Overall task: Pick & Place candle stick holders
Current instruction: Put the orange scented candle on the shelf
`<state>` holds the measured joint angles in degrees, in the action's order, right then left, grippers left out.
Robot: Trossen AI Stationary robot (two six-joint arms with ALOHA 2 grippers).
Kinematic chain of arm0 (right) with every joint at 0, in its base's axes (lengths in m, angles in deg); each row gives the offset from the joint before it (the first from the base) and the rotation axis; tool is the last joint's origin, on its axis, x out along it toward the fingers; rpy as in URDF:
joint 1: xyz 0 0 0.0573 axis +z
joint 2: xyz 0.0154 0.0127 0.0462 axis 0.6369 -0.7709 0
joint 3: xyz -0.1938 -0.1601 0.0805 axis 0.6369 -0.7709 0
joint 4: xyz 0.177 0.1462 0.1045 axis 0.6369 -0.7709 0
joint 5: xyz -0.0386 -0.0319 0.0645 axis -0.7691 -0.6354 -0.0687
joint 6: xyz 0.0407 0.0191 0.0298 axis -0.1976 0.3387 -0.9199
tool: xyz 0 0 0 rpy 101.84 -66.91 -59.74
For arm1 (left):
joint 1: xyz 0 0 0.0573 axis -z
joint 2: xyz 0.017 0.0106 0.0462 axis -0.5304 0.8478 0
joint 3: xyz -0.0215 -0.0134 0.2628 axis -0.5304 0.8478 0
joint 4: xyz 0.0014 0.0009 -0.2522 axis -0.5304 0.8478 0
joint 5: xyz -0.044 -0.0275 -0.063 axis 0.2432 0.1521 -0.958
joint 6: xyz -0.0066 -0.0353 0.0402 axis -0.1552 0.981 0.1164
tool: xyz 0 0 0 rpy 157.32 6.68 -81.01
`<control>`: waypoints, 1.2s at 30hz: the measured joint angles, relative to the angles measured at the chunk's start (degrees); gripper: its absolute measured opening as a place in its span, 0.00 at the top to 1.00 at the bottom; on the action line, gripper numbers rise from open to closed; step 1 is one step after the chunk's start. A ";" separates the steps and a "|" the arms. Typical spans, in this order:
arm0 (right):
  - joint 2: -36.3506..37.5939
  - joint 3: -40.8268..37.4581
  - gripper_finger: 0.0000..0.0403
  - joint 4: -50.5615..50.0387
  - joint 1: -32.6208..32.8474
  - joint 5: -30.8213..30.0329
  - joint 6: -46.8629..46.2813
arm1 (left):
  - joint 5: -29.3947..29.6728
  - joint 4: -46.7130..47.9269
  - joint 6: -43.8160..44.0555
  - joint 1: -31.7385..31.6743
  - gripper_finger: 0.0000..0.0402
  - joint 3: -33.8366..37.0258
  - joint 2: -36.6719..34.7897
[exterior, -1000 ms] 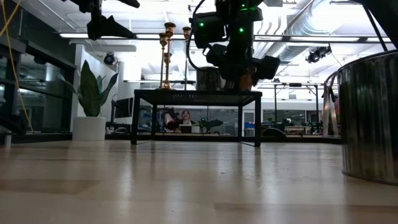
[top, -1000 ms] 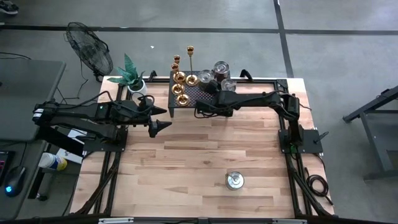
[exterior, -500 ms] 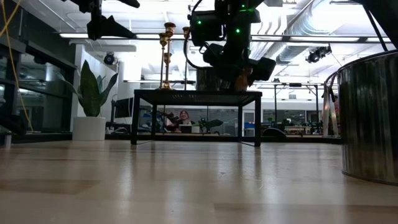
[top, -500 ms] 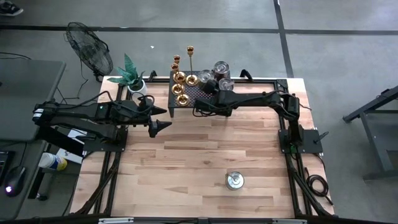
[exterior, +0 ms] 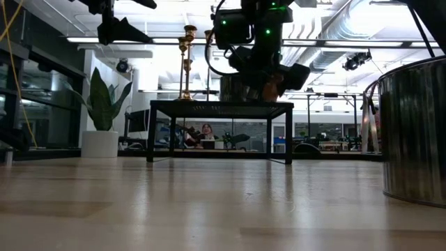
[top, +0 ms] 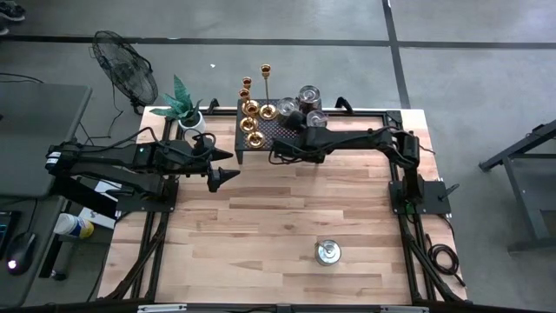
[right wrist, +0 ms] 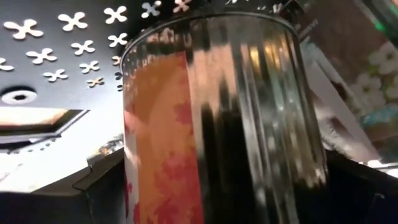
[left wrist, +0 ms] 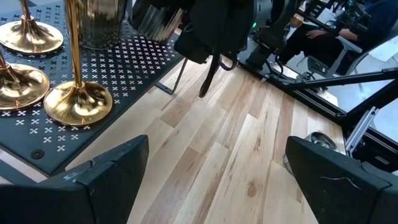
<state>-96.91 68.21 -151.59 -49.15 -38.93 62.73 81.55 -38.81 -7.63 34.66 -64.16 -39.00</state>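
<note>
Since the candle stick holders (top: 253,111) are polished brass with slim stems over flared round bases, I judge them stiff, fairly light, top-heavy and slippery; the stem just above the base looks like the surest place to pinch. They stand clustered at the left end of the black perforated stand (top: 276,132) at the far edge of the worktop (top: 287,217), one much taller than the rest.

My right gripper (top: 291,139) sits over that stand with its jaws spread wide around a ribbed shiny metal can (right wrist: 217,124) that fills the right wrist view; whether the pads actually press on it I cannot tell. More silver cans (top: 308,94) crowd the stand's right end.

My left gripper (top: 221,176) hangs open and empty above bare wood, just beside the stand's left front corner, and its wrist view looks at three gold bases (left wrist: 78,102).

Room is tight on the stand: bases nearly touch, and the right arm crosses it. Toward me the wood lies open, apart from one small silver can (top: 327,252) near the front. A potted plant (top: 185,106) guards the far left corner.
</note>
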 joint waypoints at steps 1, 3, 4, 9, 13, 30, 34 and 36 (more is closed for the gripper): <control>0.02 0.00 0.07 -0.16 0.00 0.40 -1.34 | -0.01 0.00 -0.01 0.00 0.07 0.00 0.01; 0.06 0.00 0.07 -0.83 -0.02 1.20 -3.96 | 0.00 0.00 0.00 0.00 0.07 0.00 0.00; 0.09 0.02 0.07 -1.27 -0.02 1.42 -5.14 | -0.02 0.00 0.00 -0.02 0.07 0.00 0.02; 0.12 0.02 0.07 -3.06 -0.05 1.82 -5.19 | 0.00 0.00 0.00 0.00 0.07 0.00 0.02; 0.12 0.02 0.07 -2.69 -0.07 2.15 -1.44 | 0.00 0.00 -0.01 -0.01 0.07 0.00 0.01; 0.90 0.02 0.07 -3.82 0.23 8.90 15.75 | 0.00 0.02 0.00 0.00 0.07 -0.01 0.02; 0.90 0.02 0.07 -3.77 0.26 8.86 16.22 | 0.00 0.00 -0.02 -0.01 0.07 0.00 0.02; 0.93 0.02 0.07 -3.73 0.26 9.19 16.14 | 0.00 -0.02 -0.02 0.00 0.07 0.00 0.00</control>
<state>-95.98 68.23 -155.32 -48.89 -29.75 78.87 81.55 -38.83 -7.66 34.66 -64.16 -39.00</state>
